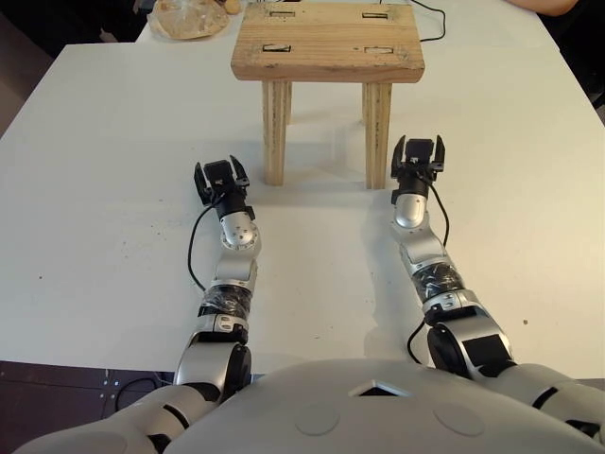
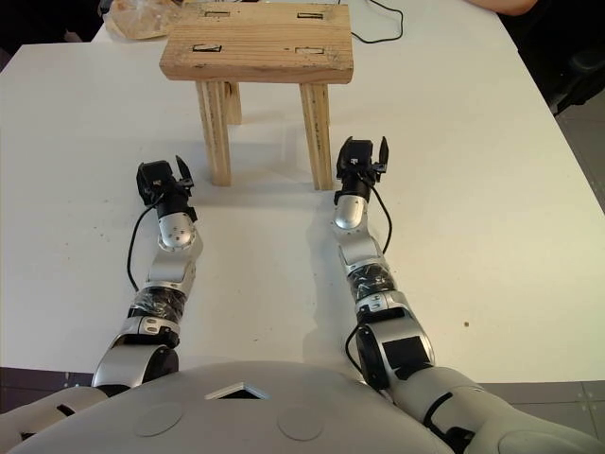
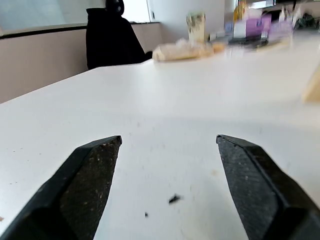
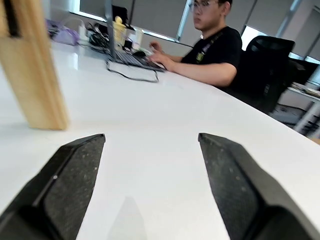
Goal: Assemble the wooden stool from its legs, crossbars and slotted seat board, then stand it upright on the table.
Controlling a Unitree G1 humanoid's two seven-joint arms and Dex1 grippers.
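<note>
Stool stands upright at 12 o'clock on the white table. Left gripper, claw wide and empty, sits at 7 o'clock from it; right gripper, equally wide, just beside the near right leg

The stool is bare, matt wood with visible grain, the desk smooth, faintly glossy white, and the fingers of the left end effector matt, speckled black.
</note>
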